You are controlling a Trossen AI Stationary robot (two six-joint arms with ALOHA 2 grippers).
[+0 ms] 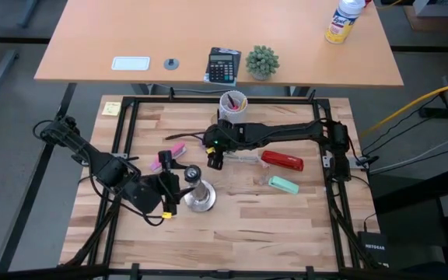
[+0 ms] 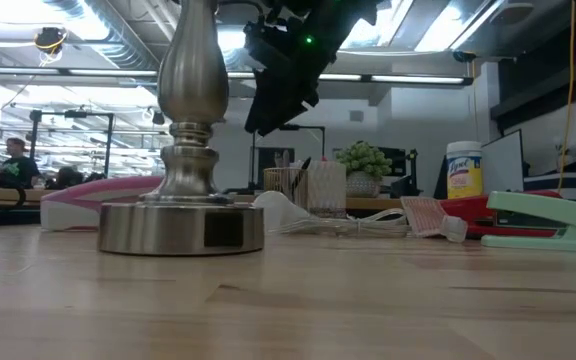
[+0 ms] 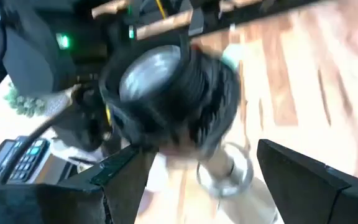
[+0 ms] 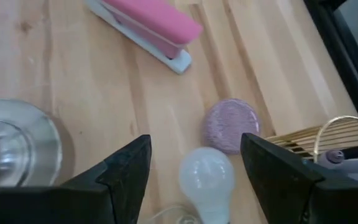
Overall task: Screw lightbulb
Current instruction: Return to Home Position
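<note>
- The lightbulb [image 4: 207, 177] lies on the worktop [image 4: 104, 81] directly beneath the right hand [image 1: 215, 161]. It sits well below that hand's two fingers [image 4: 126, 180], and neither finger touches it.
- The right hand is spread wide and grips nothing; it hangs clear above the worktop.
- One purple cap [image 4: 232, 124] lies just past the bulb from that hand, right against it or very nearly so.
- One silver lamp stand [image 1: 198, 194] stands upright near the right hand, off to its side.
- The left hand [image 1: 173, 193] is just beside the stand with its fingers well apart and nothing clamped between them. Whether it touches the stand cannot be told.
- One pink stapler [image 4: 151, 28] lies farther ahead of the right hand.
- Back along the right arm lie one red stapler [image 1: 282, 161] and one green stapler [image 1: 283, 184], making three staplers in all.
- One cup of pens [image 1: 233, 103] stands farthest off, at the worktop's edge.
</note>
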